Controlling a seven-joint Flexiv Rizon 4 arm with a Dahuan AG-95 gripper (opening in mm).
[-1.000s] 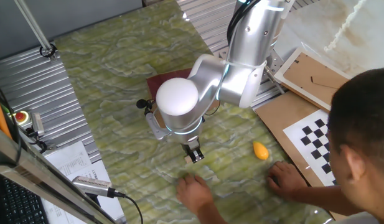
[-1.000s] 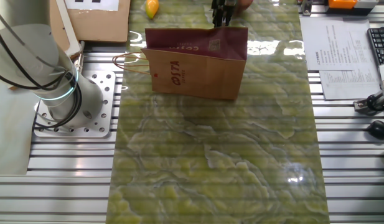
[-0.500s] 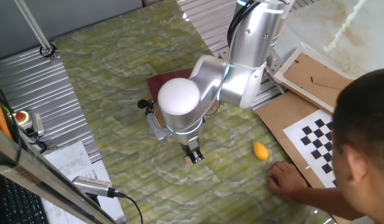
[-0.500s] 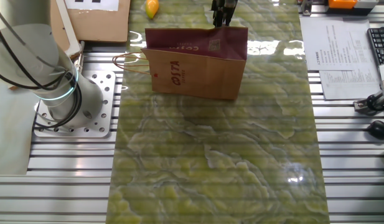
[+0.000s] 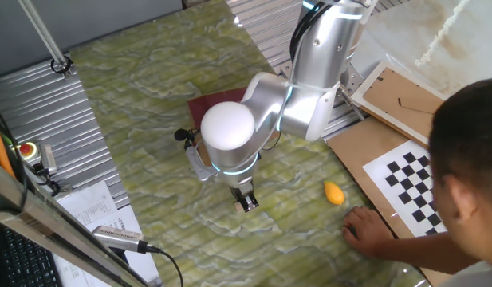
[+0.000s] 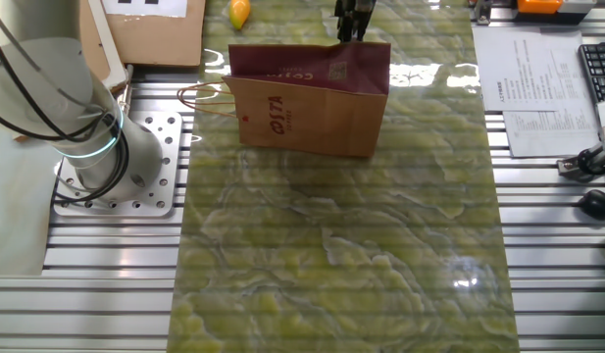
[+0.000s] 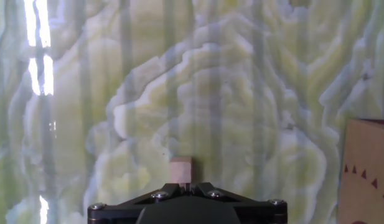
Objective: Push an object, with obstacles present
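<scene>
Arm bent over at elbow, wrist pointing straight down. Gripper [image 5: 246, 204] hung low near the surface, its dark fingers [image 6: 350, 20] close together; shut or not, unclear.

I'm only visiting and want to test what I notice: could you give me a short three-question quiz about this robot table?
1. True or false: the tan cube lies just ahead of the gripper in the hand view.
2. The paper bag reads: A) COSTA B) IKEA C) LEGO
3. Fill in: the orange-yellow lump lies near a person's ____.

Key: 1 true; 2 A; 3 hand.
</scene>
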